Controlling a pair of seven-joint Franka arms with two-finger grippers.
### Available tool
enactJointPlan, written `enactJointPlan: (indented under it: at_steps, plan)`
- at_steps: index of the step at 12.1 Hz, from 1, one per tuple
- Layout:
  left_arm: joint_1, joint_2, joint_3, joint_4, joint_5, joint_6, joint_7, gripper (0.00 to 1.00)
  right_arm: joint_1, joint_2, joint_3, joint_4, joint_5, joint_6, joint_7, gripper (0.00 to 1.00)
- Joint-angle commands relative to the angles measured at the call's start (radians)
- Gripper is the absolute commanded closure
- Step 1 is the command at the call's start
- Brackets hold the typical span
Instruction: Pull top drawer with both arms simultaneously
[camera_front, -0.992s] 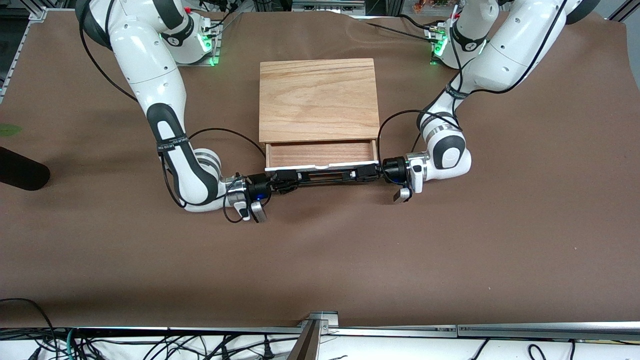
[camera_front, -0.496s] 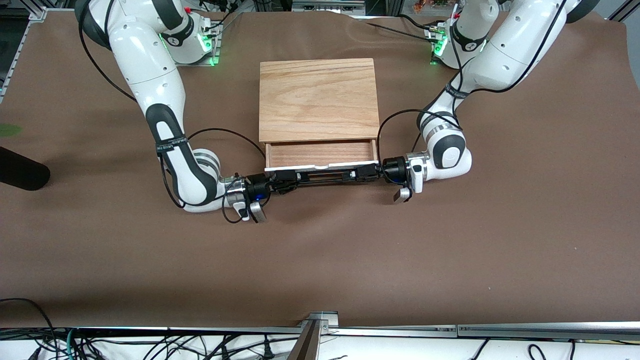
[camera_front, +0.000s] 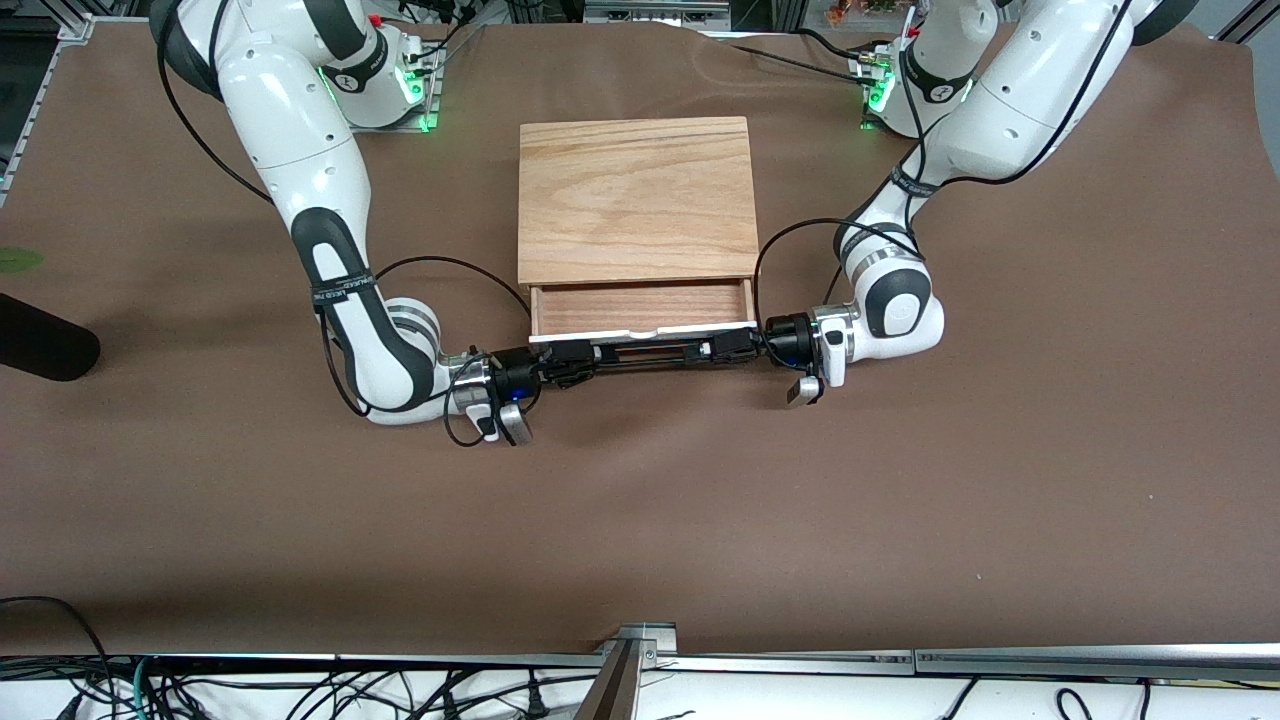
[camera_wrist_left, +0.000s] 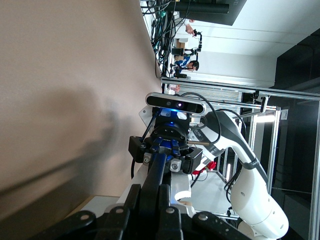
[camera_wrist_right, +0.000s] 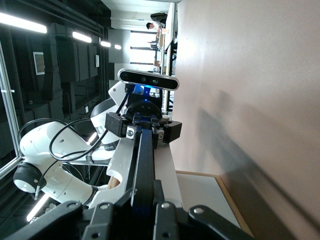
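The top drawer (camera_front: 640, 306) stands partly out of the cabinet (camera_front: 635, 200) and shows its reddish-brown interior. Its white front (camera_front: 640, 333) faces the front camera, with the long black wire handle (camera_front: 650, 353) along it. My right gripper (camera_front: 572, 362) is shut on the handle at the right arm's end. My left gripper (camera_front: 728, 347) is shut on it at the left arm's end. In the left wrist view my left gripper (camera_wrist_left: 148, 193) clamps the handle (camera_wrist_left: 156, 170), with the right gripper (camera_wrist_left: 166, 150) farther along. In the right wrist view my right gripper (camera_wrist_right: 145, 192) clamps the handle (camera_wrist_right: 144, 155).
The cabinet has a light wooden top and stands on a brown cloth-covered table (camera_front: 640, 520). Both arm bases (camera_front: 385, 80) are at the table's edge farthest from the front camera. A dark object (camera_front: 40, 345) lies at the table's left edge.
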Motion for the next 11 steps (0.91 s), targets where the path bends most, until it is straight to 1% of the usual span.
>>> enactJointPlan:
  at_steps: [1,3,4,5,6,7,8,10,11]
  plan:
    - [0.034,-0.085,0.043,-0.080,0.057,0.000,-0.083,1.00,-0.107,0.028,-0.033,0.086,0.050,0.078,0.064,0.94]
    - [0.034,-0.075,0.045,-0.071,0.055,-0.009,-0.086,1.00,-0.107,0.031,-0.033,0.087,0.050,0.083,0.064,0.93]
    - [0.034,-0.068,0.045,-0.066,0.055,-0.010,-0.087,1.00,-0.108,0.029,-0.033,0.087,0.050,0.083,0.064,0.86]
    - [0.034,-0.062,0.045,-0.057,0.055,-0.012,-0.091,1.00,-0.107,0.031,-0.033,0.087,0.050,0.084,0.064,0.72]
    - [0.034,-0.056,0.045,-0.046,0.055,-0.012,-0.091,1.00,-0.107,0.031,-0.033,0.088,0.050,0.084,0.064,0.68]
    - [0.034,-0.050,0.048,-0.032,0.055,-0.013,-0.092,1.00,-0.108,0.029,-0.033,0.088,0.050,0.084,0.064,0.66]
    - [0.034,-0.047,0.049,-0.026,0.055,-0.013,-0.107,1.00,-0.108,0.029,-0.033,0.088,0.050,0.084,0.064,0.61]
    - [0.034,-0.047,0.051,-0.020,0.057,-0.013,-0.121,1.00,-0.108,0.029,-0.033,0.088,0.052,0.084,0.064,0.58]
    - [0.034,-0.047,0.051,-0.021,0.057,-0.013,-0.121,1.00,-0.110,0.029,-0.033,0.088,0.051,0.084,0.064,0.44]
